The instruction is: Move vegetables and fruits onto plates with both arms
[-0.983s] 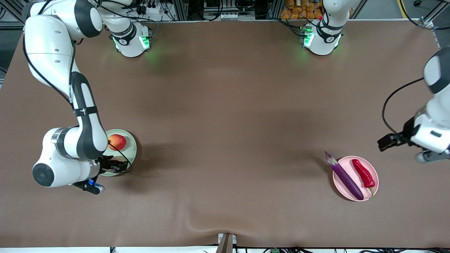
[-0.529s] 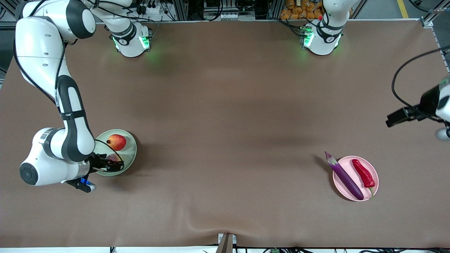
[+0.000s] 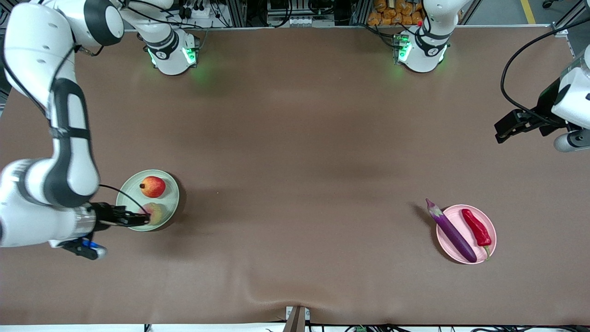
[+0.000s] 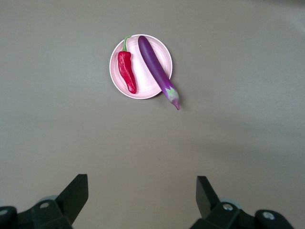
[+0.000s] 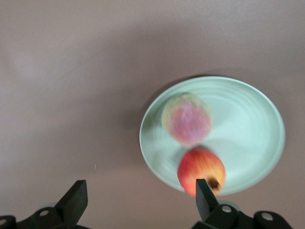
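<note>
My right gripper (image 3: 138,219) hangs open and empty over the pale green round plate (image 3: 171,199) holding the fuzzy yellowish-pink peach (image 3: 156,212), with the round red pomegranate (image 3: 153,186) at the peach's 12 o'clock; my left gripper (image 4: 142,200) waits wide open and empty above the brown bench (image 3: 295,152).

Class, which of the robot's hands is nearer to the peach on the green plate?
The right hand: it is open over the green plate's edge, right beside the peach. The left hand, also open, is over bare table at the left arm's end.

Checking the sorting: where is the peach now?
In the front view the peach lies on the green plate at the right arm's end, nearer the camera than the pomegranate.
</note>
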`<act>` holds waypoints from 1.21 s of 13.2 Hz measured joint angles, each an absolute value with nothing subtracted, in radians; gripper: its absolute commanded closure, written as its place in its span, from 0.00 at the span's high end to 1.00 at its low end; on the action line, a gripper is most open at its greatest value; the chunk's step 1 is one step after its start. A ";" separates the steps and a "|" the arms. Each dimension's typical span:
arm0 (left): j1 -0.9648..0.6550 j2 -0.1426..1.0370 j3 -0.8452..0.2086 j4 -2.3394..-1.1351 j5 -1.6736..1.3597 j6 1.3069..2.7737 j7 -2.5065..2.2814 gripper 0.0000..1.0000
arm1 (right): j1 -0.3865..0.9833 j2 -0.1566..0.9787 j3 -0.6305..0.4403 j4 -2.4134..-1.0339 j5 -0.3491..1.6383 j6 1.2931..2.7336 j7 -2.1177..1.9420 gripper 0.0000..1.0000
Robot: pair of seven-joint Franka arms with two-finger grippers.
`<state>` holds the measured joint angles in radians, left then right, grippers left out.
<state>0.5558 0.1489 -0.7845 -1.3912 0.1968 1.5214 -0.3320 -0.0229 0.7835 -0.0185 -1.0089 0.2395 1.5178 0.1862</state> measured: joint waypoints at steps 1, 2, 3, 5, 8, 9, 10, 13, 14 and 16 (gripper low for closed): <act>0.473 0.135 -0.693 -1.393 0.189 1.519 -0.310 1.00 | -0.028 0.753 -0.022 -0.976 0.217 1.477 0.167 1.00; 0.376 0.116 -0.579 -1.398 0.156 1.516 -0.296 1.00 | -0.031 0.708 -0.022 -0.958 0.162 1.450 0.124 1.00; 0.292 0.098 -0.468 -1.406 0.107 1.513 -0.288 1.00 | -0.029 0.657 -0.017 -0.951 0.081 1.425 0.040 1.00; 0.129 0.063 -0.235 -1.440 0.045 1.512 -0.242 1.00 | -0.015 0.556 -0.011 -0.950 -0.037 1.387 -0.156 1.00; 0.004 0.020 -0.071 -1.522 0.027 1.526 -0.217 1.00 | -0.008 0.452 -0.011 -0.956 -0.055 1.288 -0.187 1.00; -0.012 0.007 -0.060 -1.544 0.023 1.533 -0.217 1.00 | -0.006 0.416 -0.011 -0.976 -0.056 1.277 -0.186 1.00; -0.030 -0.003 -0.046 -1.557 0.022 1.537 -0.217 1.00 | -0.006 0.369 -0.011 -1.025 -0.058 1.294 -0.186 1.00; -0.045 -0.020 -0.033 -1.560 0.021 1.541 -0.217 1.00 | -0.007 0.174 -0.013 -1.298 -0.061 1.432 -0.196 1.00; -0.048 -0.027 -0.037 -1.560 0.020 1.541 -0.217 1.00 | -0.007 0.112 -0.014 -1.388 -0.062 1.468 -0.212 1.00; -0.054 -0.036 -0.042 -1.560 0.020 1.541 -0.217 1.00 | -0.009 0.023 -0.016 -1.509 -0.063 1.490 -0.230 1.00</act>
